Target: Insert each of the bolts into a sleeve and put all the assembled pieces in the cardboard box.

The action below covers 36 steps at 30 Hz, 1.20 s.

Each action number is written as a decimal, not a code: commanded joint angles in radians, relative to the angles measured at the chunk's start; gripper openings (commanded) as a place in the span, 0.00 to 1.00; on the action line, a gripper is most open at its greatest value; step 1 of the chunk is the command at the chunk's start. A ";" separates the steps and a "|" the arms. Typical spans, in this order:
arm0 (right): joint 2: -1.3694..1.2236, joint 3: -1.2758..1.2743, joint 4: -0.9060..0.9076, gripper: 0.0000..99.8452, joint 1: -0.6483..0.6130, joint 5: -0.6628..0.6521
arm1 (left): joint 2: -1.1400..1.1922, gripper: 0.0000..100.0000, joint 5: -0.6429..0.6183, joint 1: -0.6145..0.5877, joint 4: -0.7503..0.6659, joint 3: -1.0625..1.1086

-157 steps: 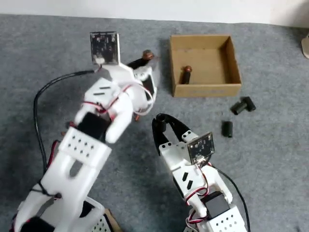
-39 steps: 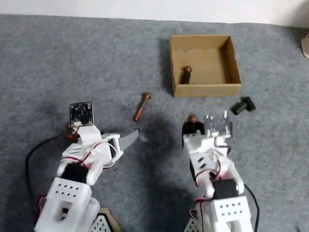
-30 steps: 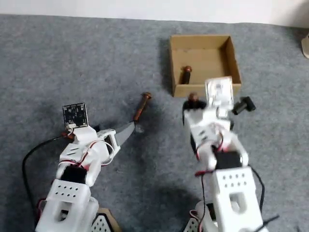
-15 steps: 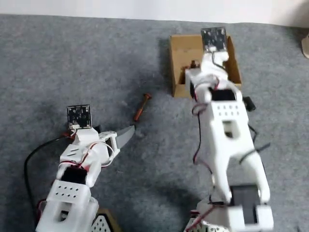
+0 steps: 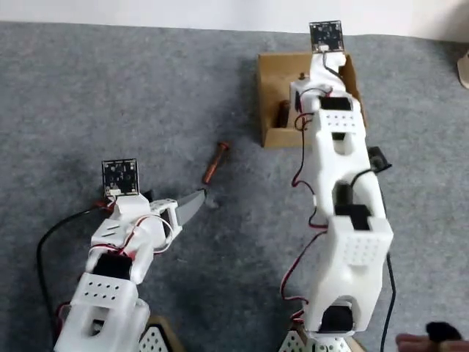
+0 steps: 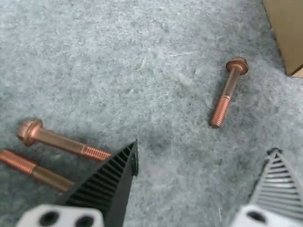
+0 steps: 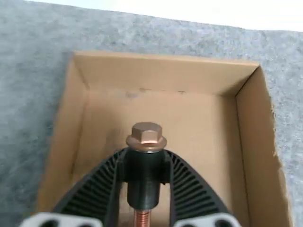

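The cardboard box (image 5: pixel 261 95) is a shallow, open-topped square of plain brown board with thin upright walls. It sits on a grey, felt-like carpet (image 5: pixel 132 88). The right arm (image 5: pixel 341 183), white plastic strung with red and black wires, stretches out over the box. The right gripper (image 7: pixel 146 163) hangs above the box floor, its ribbed black fingers (image 7: pixel 102 189) clamped on a smooth black cylindrical sleeve (image 7: pixel 144 179). A copper-coloured bolt (image 7: pixel 146 136) runs through that sleeve. Its hexagonal flanged head sits against the sleeve's far end, and the threaded shank pokes out of the end nearer the wrist.

Inside the box, near the wall that faces the left arm, lies another assembled piece (image 5: pixel 282 114), a dark sleeve with a copper head. Just outside the box, on the right arm's side, a spare sleeve (image 5: pixel 378 157) lies on the carpet, partly hidden by the arm.

The left gripper (image 6: pixel 203 149) is spread wide and holds nothing, with one finger black and ribbed and the other pale grey. It is over the carpet, well apart from the box. A loose bolt (image 6: pixel 228 92) lies flat between the left gripper and the box, its head toward the box. Two more bolts (image 6: pixel 57 142) lie near each other by the black finger, farther from the box.
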<state>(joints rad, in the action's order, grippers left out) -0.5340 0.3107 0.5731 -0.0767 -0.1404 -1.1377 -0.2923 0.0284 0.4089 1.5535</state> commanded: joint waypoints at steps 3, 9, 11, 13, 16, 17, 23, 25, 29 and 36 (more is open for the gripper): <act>-0.054 0.130 0.002 0.00 0.010 -0.009 | -0.004 0.38 0.006 -0.007 -0.020 -0.008; -0.062 0.136 0.122 0.09 0.004 0.052 | -0.004 0.38 0.006 -0.007 -0.020 -0.008; -0.059 0.168 0.208 0.18 0.005 0.132 | -0.004 0.38 0.006 -0.007 -0.020 -0.008; -0.061 0.242 0.302 0.20 0.005 0.144 | -0.004 0.38 0.006 -0.007 -0.020 -0.008; -0.065 0.328 0.407 0.16 0.005 0.147 | -0.004 0.38 0.006 -0.007 -0.020 -0.008; -0.065 0.351 0.433 0.15 0.005 0.147 | -0.004 0.38 0.006 -0.007 -0.020 -0.008; -0.064 0.486 0.598 0.11 0.030 0.147 | -0.004 0.38 0.006 -0.007 -0.018 -0.008; -0.065 0.518 0.650 0.11 0.053 0.147 | -0.004 0.38 0.006 -0.007 -0.018 -0.008; -0.067 0.542 0.750 0.11 0.099 0.138 | -0.004 0.38 0.006 -0.007 -0.018 -0.008; -0.062 0.542 0.923 0.11 0.179 -0.106 | -0.004 0.38 0.006 -0.005 -0.017 -0.008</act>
<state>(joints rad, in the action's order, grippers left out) -0.6245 0.8048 1.4492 0.0568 -0.1542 -1.1377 -0.2923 0.0284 0.4089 1.5535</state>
